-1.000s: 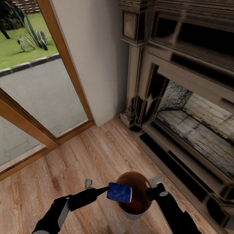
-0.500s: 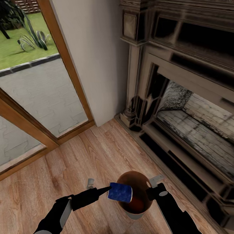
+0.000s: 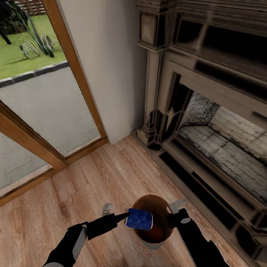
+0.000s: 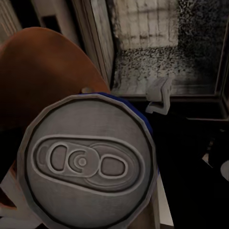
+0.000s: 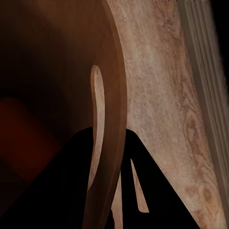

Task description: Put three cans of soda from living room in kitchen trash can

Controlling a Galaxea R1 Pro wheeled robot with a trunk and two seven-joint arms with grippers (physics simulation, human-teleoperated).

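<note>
The dark blue soda can (image 3: 140,219), silver top (image 4: 88,162) facing the left wrist camera, is lying on its side over the open mouth of the round bin (image 3: 154,243), whose brown inside is showing an orange shape.

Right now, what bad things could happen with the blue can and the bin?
1. The blue can lies sideways in the left gripper, over the left edge of the bin. Let go now, it might clip the rim and roll across the wood floor.
2. The right gripper pinches the bin's rim; a bump from the can could tip the bin.
</note>
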